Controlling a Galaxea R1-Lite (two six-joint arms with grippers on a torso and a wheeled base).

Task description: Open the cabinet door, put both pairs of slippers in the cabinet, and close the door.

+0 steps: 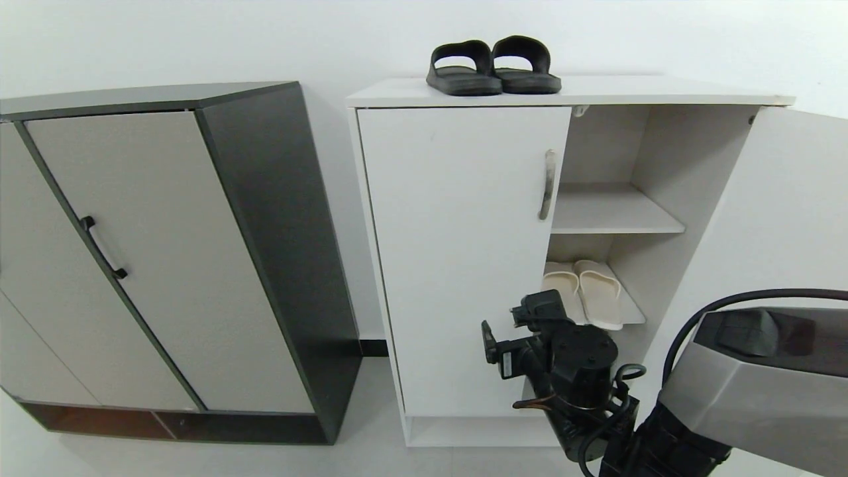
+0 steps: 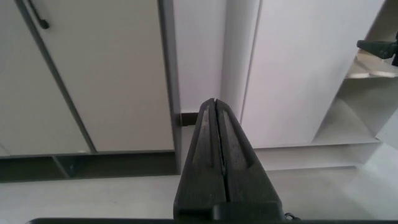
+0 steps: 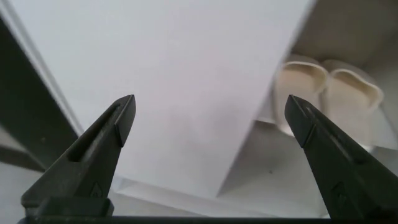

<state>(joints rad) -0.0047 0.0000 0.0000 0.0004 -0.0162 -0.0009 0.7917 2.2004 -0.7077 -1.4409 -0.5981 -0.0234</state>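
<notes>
Plain white wall (image 1: 199, 40) behind. Right gripper (image 1: 510, 324) fingers (image 3: 106, 149) splayed, empty, beside the cream foam slippers (image 1: 583, 291) shelved inside the white wooden cabinet (image 1: 457, 265); left gripper (image 2: 215, 109) clenched. Black rubber slippers (image 1: 493, 63) sit on top, so I'd rise clear, then pinch both straps.

**Right gripper (image 3: 208, 102) before the white cabinet (image 3: 348, 25)**

Recorded with both dark fingers (image 3: 93, 158) spread wide apart and nothing held between them. Pointed at the closed white door (image 3: 186, 74), framed in the gap between the fingertips. Looked past that door's free edge into the open compartment (image 3: 280, 171), with a pair of cream slippers (image 3: 329, 93) lying side by side inside, close together, rounded ends toward the camera. Sat nearer the slippers with one finger, nearer a dark cabinet (image 3: 18, 106) with the other. Touched neither door nor slippers.
</notes>
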